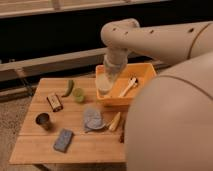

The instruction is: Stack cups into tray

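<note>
The cream-white cup (103, 86) is seen upright, mouth up, directly beneath the gripper (107, 75), at the left end of the tray (145, 70). Whether it touches the tray's wall cannot be told. The tray, a large orange-yellow rectangular bin with raised sloping walls, is spread below the gripper and to its right in the view. The dark grey tumbler (43, 120) is stood upright on the wooden tabletop (85, 142), well apart from the gripper, to its lower left in the view.

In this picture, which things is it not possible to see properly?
Camera view:
- Claw, above the tray's left wall: blurred where it meets the cream cup; cup's base unclear.
- Tray's right corner and table's right side: hidden by the robot's body.
- Dark tumbler's inside: too small.
</note>
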Controlling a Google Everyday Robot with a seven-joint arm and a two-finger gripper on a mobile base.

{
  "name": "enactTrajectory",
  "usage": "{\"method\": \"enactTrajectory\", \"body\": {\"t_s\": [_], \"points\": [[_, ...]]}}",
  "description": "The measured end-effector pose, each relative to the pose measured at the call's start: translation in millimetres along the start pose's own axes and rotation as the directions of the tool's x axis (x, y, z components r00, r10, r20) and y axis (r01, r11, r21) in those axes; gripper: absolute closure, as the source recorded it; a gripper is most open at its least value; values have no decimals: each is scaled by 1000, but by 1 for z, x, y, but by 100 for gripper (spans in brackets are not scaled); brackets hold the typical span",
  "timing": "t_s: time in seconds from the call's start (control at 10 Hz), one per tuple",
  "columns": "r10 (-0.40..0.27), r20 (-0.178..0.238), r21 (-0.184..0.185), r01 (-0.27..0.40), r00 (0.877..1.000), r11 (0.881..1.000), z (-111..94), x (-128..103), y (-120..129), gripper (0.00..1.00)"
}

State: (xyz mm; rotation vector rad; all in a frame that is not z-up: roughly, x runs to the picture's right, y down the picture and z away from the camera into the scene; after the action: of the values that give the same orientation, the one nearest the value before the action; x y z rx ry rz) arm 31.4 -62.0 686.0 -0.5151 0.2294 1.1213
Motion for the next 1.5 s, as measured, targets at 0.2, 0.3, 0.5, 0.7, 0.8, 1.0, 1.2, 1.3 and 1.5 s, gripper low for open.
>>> {"method": "enactTrajectory", "body": {"t_s": [0.2,0.3,0.5,0.7,0.8,1.0,1.2,1.3,1.5], "points": [[21,-12,9,-21,1000,1000,2,-19,-22,100],[23,-25,13,-22,999,1000,6,-29,-34,100],[21,-56,12,-20,998,1000,21,-48,-60,100],[20,-87,4,-20,996,1000,46,-60,-80,100],[23,-105,-2,-23,994,1000,67,-61,-92,100],[24,-134,-17,-27,991,1000,102,-56,-108,100],[24,-155,-42,-30,988,999,139,-51,-122,100],[26,-153,-50,-34,988,998,149,-52,-127,100],[29,-154,-66,-40,988,997,159,-57,-133,100]]}}
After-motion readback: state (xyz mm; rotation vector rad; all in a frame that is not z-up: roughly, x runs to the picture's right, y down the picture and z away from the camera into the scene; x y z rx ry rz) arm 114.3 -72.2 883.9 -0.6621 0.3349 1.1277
